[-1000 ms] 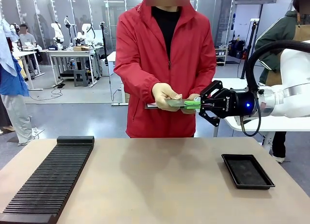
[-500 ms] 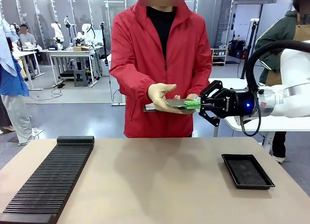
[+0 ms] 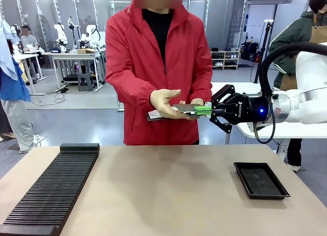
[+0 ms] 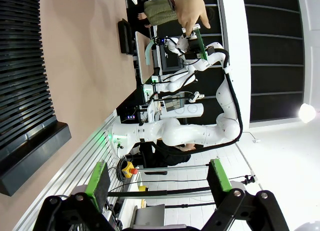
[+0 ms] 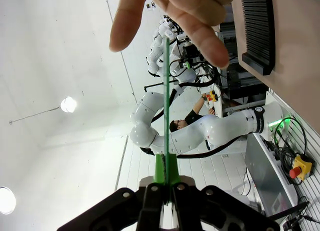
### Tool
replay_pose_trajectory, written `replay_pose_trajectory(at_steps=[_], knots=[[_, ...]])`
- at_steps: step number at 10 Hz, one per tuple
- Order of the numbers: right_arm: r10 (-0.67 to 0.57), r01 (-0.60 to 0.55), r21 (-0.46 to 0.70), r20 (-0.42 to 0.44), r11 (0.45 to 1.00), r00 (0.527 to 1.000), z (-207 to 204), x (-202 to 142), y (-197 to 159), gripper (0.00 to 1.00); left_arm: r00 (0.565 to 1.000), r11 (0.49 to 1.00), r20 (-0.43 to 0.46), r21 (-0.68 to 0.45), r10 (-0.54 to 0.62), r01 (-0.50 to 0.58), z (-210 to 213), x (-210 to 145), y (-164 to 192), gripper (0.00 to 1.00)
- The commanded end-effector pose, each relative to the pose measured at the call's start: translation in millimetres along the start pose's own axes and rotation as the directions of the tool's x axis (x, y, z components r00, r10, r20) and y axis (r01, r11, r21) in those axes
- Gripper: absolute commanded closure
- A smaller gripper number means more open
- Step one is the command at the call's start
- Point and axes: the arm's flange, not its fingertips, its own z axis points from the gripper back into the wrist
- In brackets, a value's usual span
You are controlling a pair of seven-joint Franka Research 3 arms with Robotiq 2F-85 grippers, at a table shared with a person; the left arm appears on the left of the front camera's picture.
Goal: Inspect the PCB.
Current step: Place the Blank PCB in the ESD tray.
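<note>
Clamping the PCB's (image 3: 190, 108) near edge between its green pads, the right gripper (image 3: 208, 110) holds it level above the table's (image 3: 163, 190) far side; the person's hand (image 3: 164, 101) covers its other end. The left gripper (image 4: 157, 183) stands apart, empty.

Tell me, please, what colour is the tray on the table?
The tray is black, clearest in the front view.

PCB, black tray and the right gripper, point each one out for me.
PCB (image 3: 185, 108): front view, on its flat face beside the person's fingers.
black tray (image 3: 261, 180): front view, on its bare floor.
right gripper (image 3: 203, 110): front view, between its green pads, clamped on the board's edge.
</note>
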Motion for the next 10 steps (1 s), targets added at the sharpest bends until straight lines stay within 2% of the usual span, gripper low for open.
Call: replay_pose_trajectory(at_steps=[1,10], knots=[[0.005,-0.005,-0.003,0.000,1.000,1.000,-0.4,0.1,0.5,1.00,1.000,1.000,0.000,0.002,-0.002,0.002,0.2,0.0,-0.8,0.00],[0.005,-0.005,-0.003,0.000,1.000,1.000,-0.4,0.1,0.5,1.00,1.000,1.000,0.000,0.002,-0.002,0.002,0.2,0.0,-0.8,0.00]])
